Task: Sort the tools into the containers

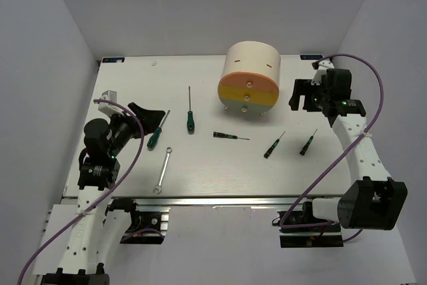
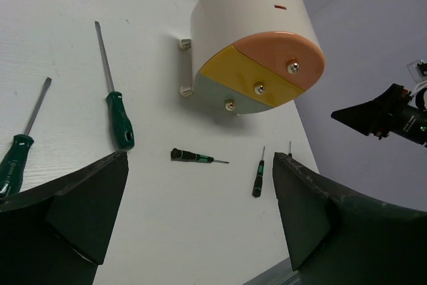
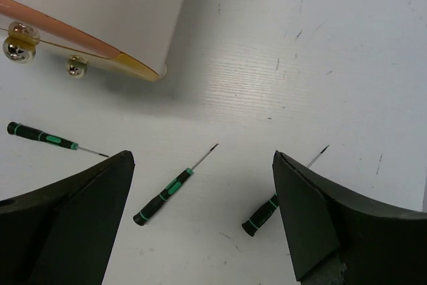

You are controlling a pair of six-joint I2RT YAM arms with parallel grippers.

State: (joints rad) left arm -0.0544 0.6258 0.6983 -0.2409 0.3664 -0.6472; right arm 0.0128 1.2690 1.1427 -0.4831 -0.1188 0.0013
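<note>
The left claw (image 1: 145, 113) and right claw (image 1: 303, 95) are hovering spread, empty. Green-handled screwdrivers (image 1: 191, 122) and a silver wrench (image 1: 163, 170) are lying on the white worktop (image 1: 220, 171) before the cream drum-shaped cabinet (image 1: 252, 58), drawers (image 1: 233, 93) shut; pulling one knob (image 1: 245, 97) straight likely comes first.

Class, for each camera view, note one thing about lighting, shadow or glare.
Top external: soft, even light, no hard shadows. Left wrist: bright glints on the knobs. Right wrist: soft grey shadow on the table under the cabinet; the right claw looks dark.
</note>
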